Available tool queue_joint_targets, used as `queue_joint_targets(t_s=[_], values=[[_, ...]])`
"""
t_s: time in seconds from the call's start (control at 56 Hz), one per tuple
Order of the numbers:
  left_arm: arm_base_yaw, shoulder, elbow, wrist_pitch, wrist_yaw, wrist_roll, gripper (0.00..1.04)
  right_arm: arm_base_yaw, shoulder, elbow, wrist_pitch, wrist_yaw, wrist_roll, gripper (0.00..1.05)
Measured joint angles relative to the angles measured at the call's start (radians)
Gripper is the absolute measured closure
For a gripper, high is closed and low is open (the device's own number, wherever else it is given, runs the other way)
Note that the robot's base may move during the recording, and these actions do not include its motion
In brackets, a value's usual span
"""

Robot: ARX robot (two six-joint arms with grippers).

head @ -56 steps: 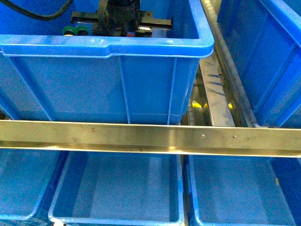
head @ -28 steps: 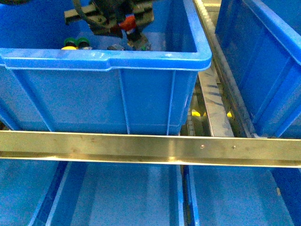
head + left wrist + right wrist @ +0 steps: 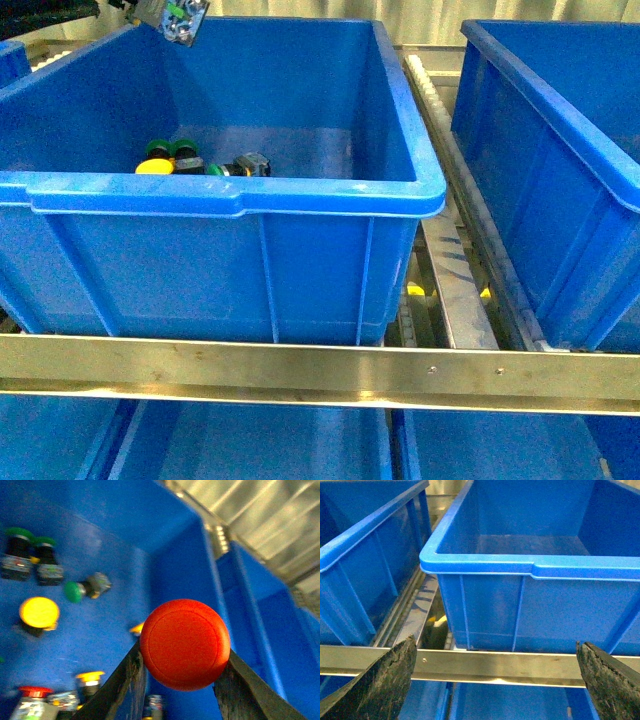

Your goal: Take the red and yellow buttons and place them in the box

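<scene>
Left gripper [image 3: 184,652] pinches red button [image 3: 185,644] across its cap, above the blue bin [image 3: 170,545]; likely light, rigid, slick plastic, so the dark body grips safer; yellow button [image 3: 39,612] on bin floor; right gripper [image 3: 496,645] spread, empty.

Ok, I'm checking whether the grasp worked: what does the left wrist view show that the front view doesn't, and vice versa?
Only the left wrist view shows the red button clamped in the left gripper, and a second red-capped button on the bin floor. Only the front view shows the steel rail and the lower bins under it. Both show the blue bin, its yellow button and green buttons.
</scene>
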Motion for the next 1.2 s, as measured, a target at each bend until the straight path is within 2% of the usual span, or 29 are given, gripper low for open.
queue_joint_targets(t_s=[0.143, 0.25, 0.357, 0.518, 0.643, 0.839, 0.857, 0.892, 0.928, 0.946, 0.964, 1.0, 1.035, 1.107, 1.196], values=[[-0.003, 0.011, -0.137, 0.324, 0.205, -0.192, 0.74, 0.0, 0.0, 0.0, 0.0, 0.0, 0.0, 0.07], [-0.055, 0.087, -0.16, 0.615, 0.266, -0.401, 0.74, 0.0, 0.0, 0.0, 0.0, 0.0, 0.0, 0.07], [-0.141, 0.174, -0.13, 0.748, 0.302, -0.526, 0.74, 0.0, 0.0, 0.0, 0.0, 0.0, 0.0, 0.07], [-0.287, 0.304, -0.033, 0.817, 0.312, -0.598, 0.74, 0.0, 0.0, 0.0, 0.0, 0.0, 0.0, 0.07], [-0.36, 0.381, 0.043, 0.821, 0.32, -0.612, 0.74, 0.0, 0.0, 0.0, 0.0, 0.0, 0.0, 0.07], [-0.381, 0.407, 0.093, 0.793, 0.323, -0.608, 0.74, 0.0, 0.0, 0.0, 0.0, 0.0, 0.0, 0.07], [-0.381, 0.407, 0.094, 0.792, 0.323, -0.608, 0.74, 0.009, 0.008, 0.002, -0.002, 0.032, 0.008, 0.07], [-0.381, 0.407, 0.095, 0.786, 0.323, -0.603, 0.74, 0.056, 0.068, 0.011, 0.033, 0.196, 0.055, 0.07], [-0.381, 0.407, 0.094, 0.781, 0.327, -0.6, 0.74, 0.077, 0.142, 0.032, 0.106, 0.317, 0.061, 0.07], [-0.381, 0.407, 0.094, 0.78, 0.327, -0.6, 0.74, 0.082, 0.171, 0.045, 0.12, 0.337, 0.06, 0.07], [-0.38, 0.406, 0.094, 0.776, 0.328, -0.598, 0.74, 0.081, 0.227, 0.07, 0.201, 0.403, 0.043, 0.07], [-0.38, 0.401, 0.094, 0.768, 0.325, -0.593, 0.74, 0.073, 0.322, 0.119, 0.302, 0.417, 0.011, 0.07], [-0.38, 0.397, 0.094, 0.763, 0.327, -0.59, 0.74, 0.06, 0.41, 0.18, 0.404, 0.4, -0.038, 0.07], [-0.383, 0.385, 0.094, 0.751, 0.33, -0.581, 0.74, 0.037, 0.563, 0.339, 0.562, 0.276, -0.183, 0.07], [-0.383, 0.355, 0.085, 0.745, 0.33, -0.571, 0.74, -0.013, 0.686, 0.544, 0.534, 0.127, -0.254, 0.07]])
